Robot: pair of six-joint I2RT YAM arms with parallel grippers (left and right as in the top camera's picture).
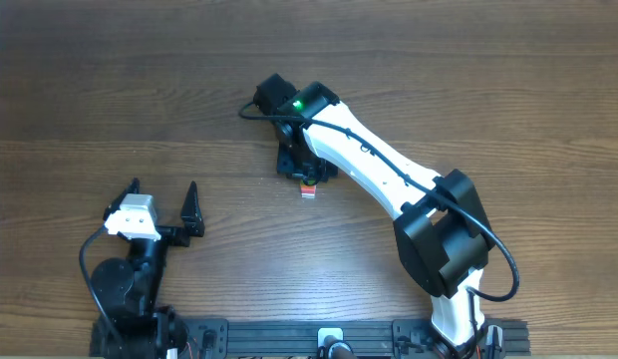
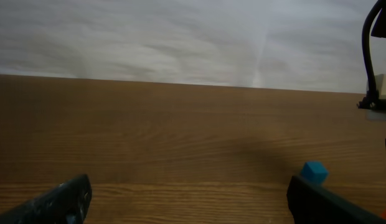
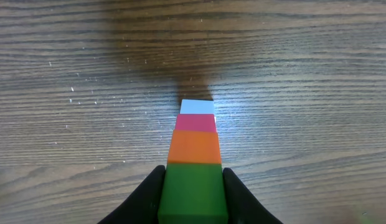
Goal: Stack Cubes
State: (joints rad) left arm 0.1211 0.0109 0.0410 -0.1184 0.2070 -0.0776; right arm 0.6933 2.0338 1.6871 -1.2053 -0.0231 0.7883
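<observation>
a: r gripper [image 3: 193, 176]?
b: fingers pinch the green cube [image 3: 193, 199] on 2 sides. directly under it: orange cube [image 3: 194, 147], pink cube [image 3: 195, 123], light blue cube [image 3: 197, 107] on the table [image 3: 68, 74].
a: l gripper [image 1: 162, 189]?
b: spread wide, holds nothing, well apart from the stack.

The tabletop [image 3: 68, 62] is matt, dark wood with fine grain; the stacked cubes [image 3: 193, 149] look smooth, matt plastic.

Near the middle of the table [image 1: 90, 80]: stack of four cubes [image 1: 307, 189], one atop another. Around the top cube [image 3: 193, 193], right claw [image 3: 193, 173] (one finger touching each side). Toward the near left corner, well apart from the stack, left claw [image 1: 162, 189].
</observation>
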